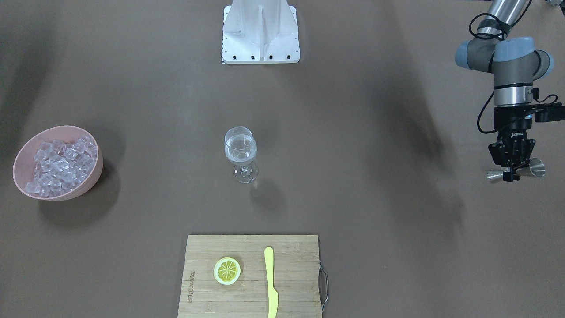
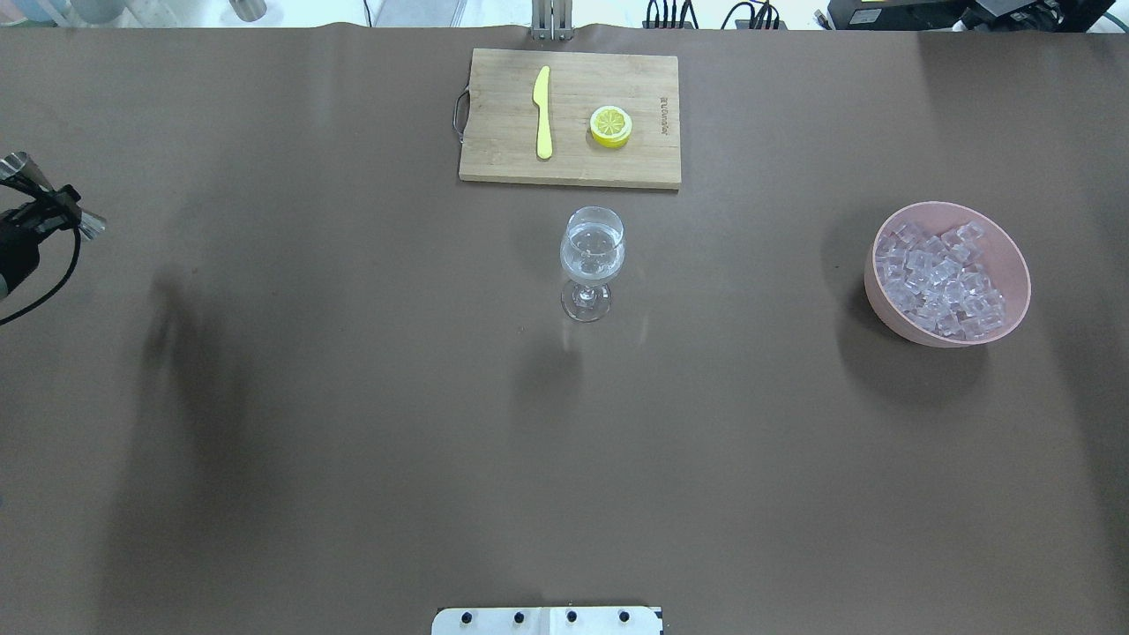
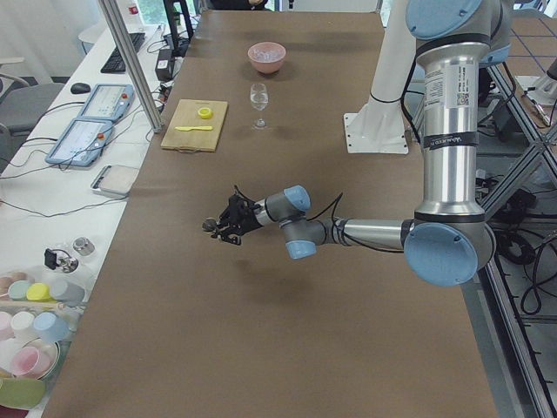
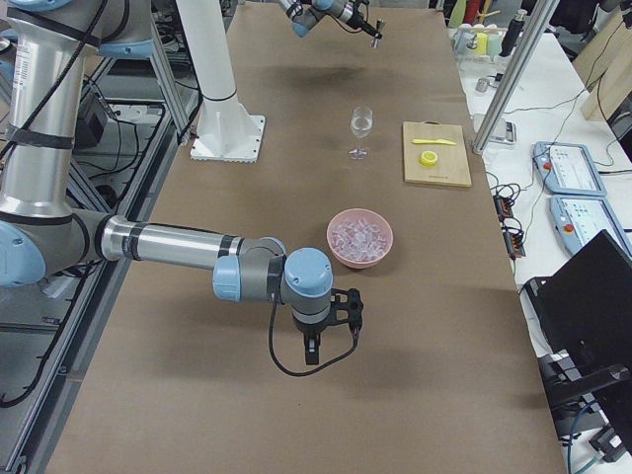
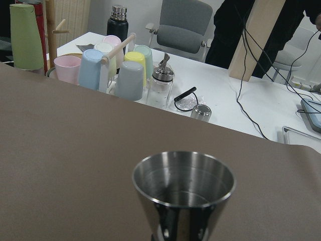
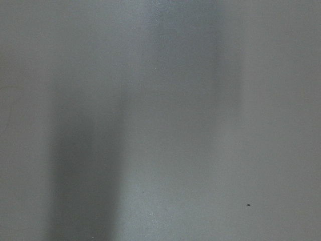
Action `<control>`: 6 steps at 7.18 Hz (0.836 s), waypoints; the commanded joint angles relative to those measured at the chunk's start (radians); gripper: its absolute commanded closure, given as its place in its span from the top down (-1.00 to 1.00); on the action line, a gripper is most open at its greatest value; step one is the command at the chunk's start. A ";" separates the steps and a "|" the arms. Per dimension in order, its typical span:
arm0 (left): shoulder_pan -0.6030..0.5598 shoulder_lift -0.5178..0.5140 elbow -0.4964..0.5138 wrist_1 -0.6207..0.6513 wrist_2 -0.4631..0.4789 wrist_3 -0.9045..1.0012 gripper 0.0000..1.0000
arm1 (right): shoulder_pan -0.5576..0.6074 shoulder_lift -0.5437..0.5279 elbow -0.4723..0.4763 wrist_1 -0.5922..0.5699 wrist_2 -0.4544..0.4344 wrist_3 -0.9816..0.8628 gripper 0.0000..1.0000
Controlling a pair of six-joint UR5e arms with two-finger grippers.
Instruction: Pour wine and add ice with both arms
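A clear stemmed wine glass (image 1: 240,150) with clear liquid in it stands mid-table, also in the overhead view (image 2: 593,256). The ice (image 1: 59,165) is heaped in a pink bowl (image 2: 1014,256) towards the table's right end. My left gripper (image 1: 512,171) is shut on the waist of a steel jigger (image 1: 536,167) and holds it on its side above the table's left end, far from the glass. The jigger cup (image 5: 183,186) shows bare steel inside. My right gripper (image 4: 310,355) hangs over the table on the near side of the bowl; I cannot tell if it is open.
A wooden cutting board (image 1: 291,265) with a lemon slice (image 1: 227,270) and a yellow knife (image 1: 270,282) lies at the far edge beyond the glass. The white base block (image 1: 260,35) stands at the robot's edge. Cups and bottles (image 5: 120,70) stand on a side table beyond the far edge, towards the left.
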 commanded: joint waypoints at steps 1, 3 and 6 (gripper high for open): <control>0.102 -0.006 -0.059 0.195 0.159 -0.004 -1.00 | 0.000 -0.002 0.000 0.006 0.000 -0.001 1.00; 0.145 -0.017 -0.060 0.295 0.233 -0.004 -1.00 | 0.000 -0.002 0.000 0.006 0.000 -0.002 1.00; 0.208 -0.054 -0.061 0.371 0.359 -0.071 -1.00 | 0.000 0.000 -0.002 0.006 0.000 -0.002 1.00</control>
